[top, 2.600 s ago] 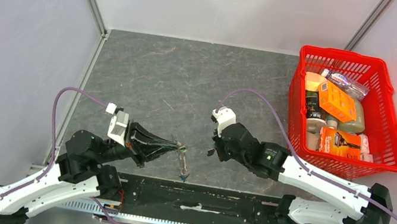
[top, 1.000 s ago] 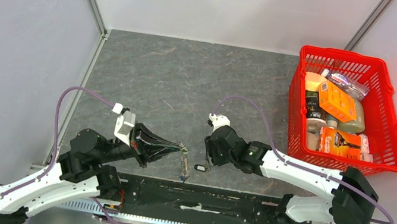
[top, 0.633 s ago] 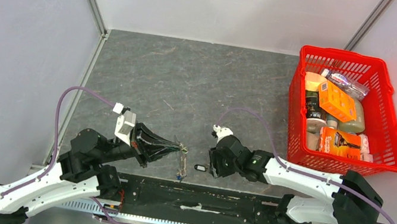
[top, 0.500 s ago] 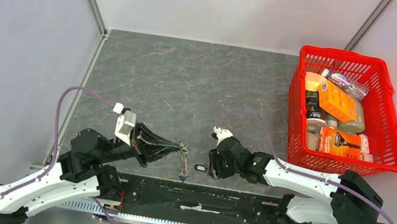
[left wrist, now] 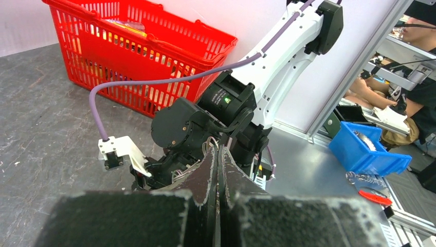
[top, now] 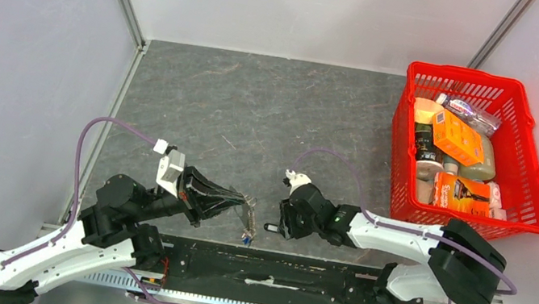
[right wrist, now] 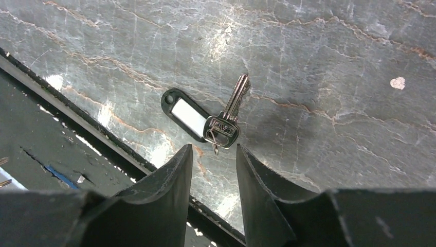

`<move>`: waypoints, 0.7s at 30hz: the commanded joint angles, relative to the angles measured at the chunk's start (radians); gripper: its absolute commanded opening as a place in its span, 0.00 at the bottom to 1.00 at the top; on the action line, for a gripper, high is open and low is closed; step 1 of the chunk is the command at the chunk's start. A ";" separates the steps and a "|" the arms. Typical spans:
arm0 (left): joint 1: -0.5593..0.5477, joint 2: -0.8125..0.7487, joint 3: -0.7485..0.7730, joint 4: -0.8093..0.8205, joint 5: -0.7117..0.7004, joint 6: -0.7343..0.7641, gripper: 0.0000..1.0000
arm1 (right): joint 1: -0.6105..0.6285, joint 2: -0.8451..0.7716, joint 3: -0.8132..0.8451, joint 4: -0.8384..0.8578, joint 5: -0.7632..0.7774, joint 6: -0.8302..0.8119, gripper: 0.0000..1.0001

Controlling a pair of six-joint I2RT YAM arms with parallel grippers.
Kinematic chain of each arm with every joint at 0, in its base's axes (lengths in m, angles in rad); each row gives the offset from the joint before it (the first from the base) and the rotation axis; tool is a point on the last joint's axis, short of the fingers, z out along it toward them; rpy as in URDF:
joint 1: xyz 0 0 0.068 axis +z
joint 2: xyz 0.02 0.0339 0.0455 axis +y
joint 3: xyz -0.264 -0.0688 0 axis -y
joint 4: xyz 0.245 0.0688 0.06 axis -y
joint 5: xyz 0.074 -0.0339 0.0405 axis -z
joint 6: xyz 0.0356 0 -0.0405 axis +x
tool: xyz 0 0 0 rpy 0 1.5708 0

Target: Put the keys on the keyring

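A silver key with a black head (right wrist: 226,126) lies flat on the grey table, joined by a small ring to a black tag with a white label (right wrist: 186,117). My right gripper (right wrist: 213,150) is open just short of the key's head, one finger on each side of it, touching nothing. From above, the key (top: 269,227) lies at the tip of the right gripper (top: 280,224). My left gripper (top: 241,200) is shut on the keyring (top: 246,218), whose chain hangs down toward the table. In the left wrist view, thin wire loops of the keyring (left wrist: 209,145) show at the left gripper (left wrist: 218,150).
A red basket (top: 467,225) full of packets and bottles stands at the right. A black rail (top: 272,271) runs along the table's front edge, close below the key. The right arm (left wrist: 205,121) fills the middle of the left wrist view.
The right gripper has come down and toward the front edge onto the key, its jaws wider. The left gripper has held its place with the keyring; the chain has swung slightly.
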 commanded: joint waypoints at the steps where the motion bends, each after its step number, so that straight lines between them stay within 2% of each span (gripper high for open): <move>1: 0.003 -0.004 0.040 0.039 -0.018 0.022 0.02 | -0.011 0.016 0.012 0.062 0.005 -0.013 0.43; 12: 0.003 0.001 0.038 0.037 -0.018 0.022 0.02 | -0.014 0.020 0.014 0.067 -0.009 -0.023 0.29; 21: 0.003 -0.001 0.041 0.036 -0.019 0.022 0.02 | -0.016 0.051 0.014 0.074 -0.027 -0.022 0.26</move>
